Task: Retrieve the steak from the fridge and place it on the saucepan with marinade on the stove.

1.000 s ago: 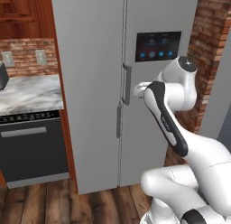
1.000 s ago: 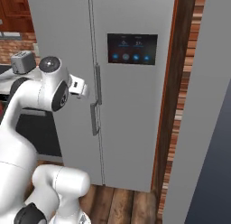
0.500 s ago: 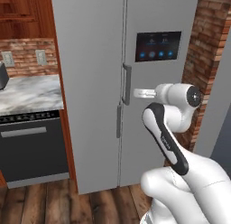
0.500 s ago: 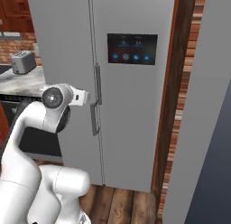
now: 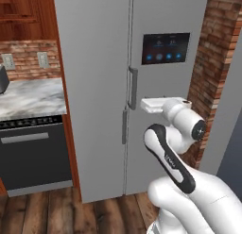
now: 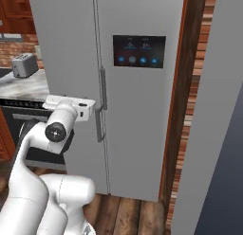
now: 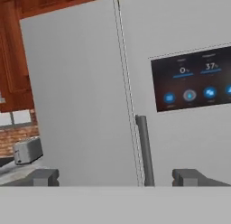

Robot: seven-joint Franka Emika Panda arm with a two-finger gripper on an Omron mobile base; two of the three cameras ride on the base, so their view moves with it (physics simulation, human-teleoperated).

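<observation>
The fridge (image 5: 94,63) stands shut, a tall grey double-door unit with a dark touch panel (image 5: 165,48). My gripper (image 5: 143,104) is level in front of the seam, just right of and between the two vertical handles (image 5: 133,87). It also appears in the right base view (image 6: 91,109), close to the handles (image 6: 102,89). In the hand view the gripper (image 7: 116,178) is open with nothing between its fingertips (image 7: 43,177), and one handle (image 7: 144,151) rises between them. The steak, saucepan, marinade and stove are out of view.
A black dishwasher (image 5: 33,153) sits under a marble counter (image 5: 28,96) left of the fridge. A toaster (image 6: 24,64) stands on that counter. Brick wall (image 5: 212,63) borders the fridge on the right. Wooden floor lies in front.
The wrist has dropped and the hand has sunk a little in front of the fridge doors. It is still pointing at the handles. The doors stay shut and the jaws stay wide.
</observation>
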